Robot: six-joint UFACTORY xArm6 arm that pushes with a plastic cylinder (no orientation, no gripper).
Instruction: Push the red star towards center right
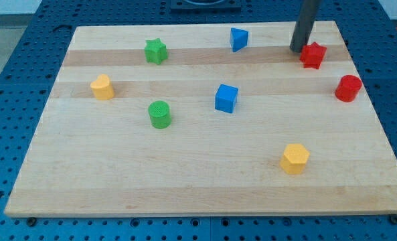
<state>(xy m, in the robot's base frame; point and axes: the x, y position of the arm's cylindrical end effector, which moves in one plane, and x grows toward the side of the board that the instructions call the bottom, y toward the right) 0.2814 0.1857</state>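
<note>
A pale wooden worktop (198,181) sits on a blue perforated base. My tip (296,50), the lower end of a dark rod with no gripper to open or close and nothing held, rests at the view's upper right, just beside the red star (312,55) on its left, touching or nearly so. The red star lies near the top edge, towards the right corner. Below it and slightly right stands a red cylinder (348,88), close to the right edge.

Likely risk: from this side, a push sends the star straight rightwards towards the edge rather than down to centre right. A downward push could also knock it into the red cylinder and shove that off the board, since little room remains beyond it.

Open wood lies below the star, left of the cylinder. Elsewhere, well apart: a blue block (238,39) at the top, a blue cube (226,98) in the middle, a green star (156,51), a green cylinder (160,114), a yellow block (102,88) at left, and a yellow hexagonal block (294,158) at lower right.
</note>
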